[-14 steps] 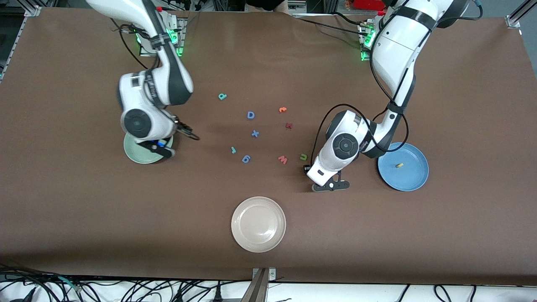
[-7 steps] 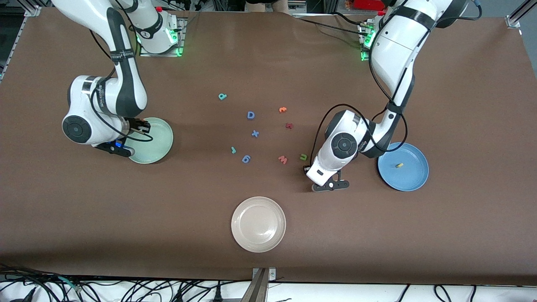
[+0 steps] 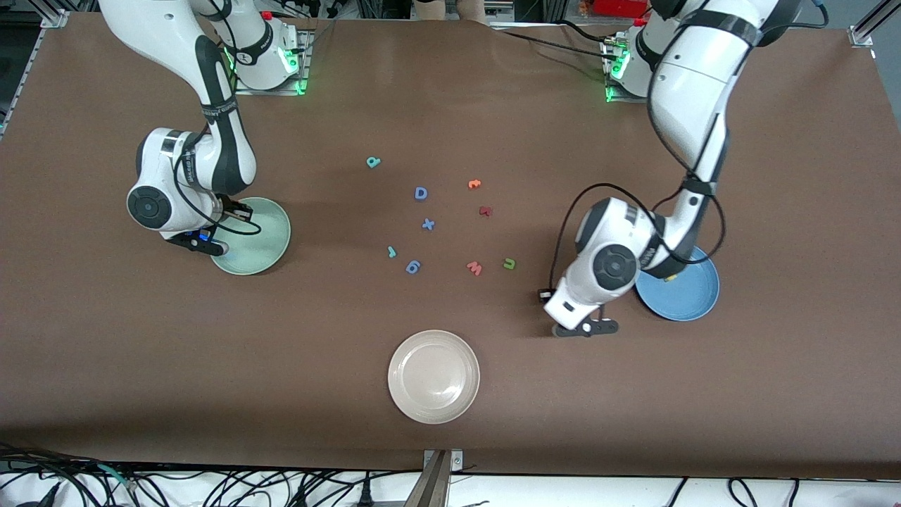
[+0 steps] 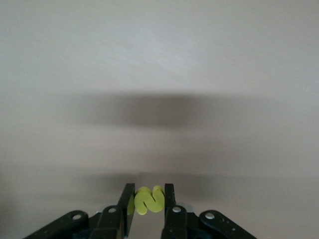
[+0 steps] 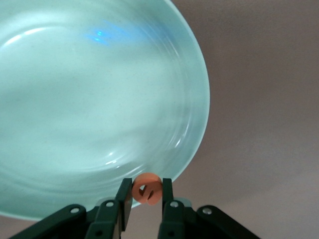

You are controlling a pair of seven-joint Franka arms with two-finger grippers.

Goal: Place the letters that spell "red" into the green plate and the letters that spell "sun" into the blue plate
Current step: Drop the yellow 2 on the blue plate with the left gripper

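My left gripper (image 3: 586,329) is shut on a yellow "s" (image 4: 149,199) and hangs over bare table beside the blue plate (image 3: 693,296). A small yellow letter (image 3: 670,277) lies in that plate, partly under the arm. My right gripper (image 5: 148,191) is shut on the orange "e" (image 5: 148,188) over the rim of the green plate (image 5: 197,99), which is also in the front view (image 3: 264,239). On the table lie the dark green "n" (image 3: 509,263), the teal "d" (image 3: 373,162) and the teal "r" (image 3: 391,251).
Other letters lie mid-table: a blue D (image 3: 421,193), a blue x (image 3: 428,224), a blue g (image 3: 413,266), a pink w (image 3: 474,267), a dark red one (image 3: 484,210) and an orange one (image 3: 474,184). A beige plate (image 3: 433,386) sits nearest the front camera.
The left gripper closed on the yellow "s" and moved with it toward the blue plate. The right arm swung out to the green plate and came down over its rim.
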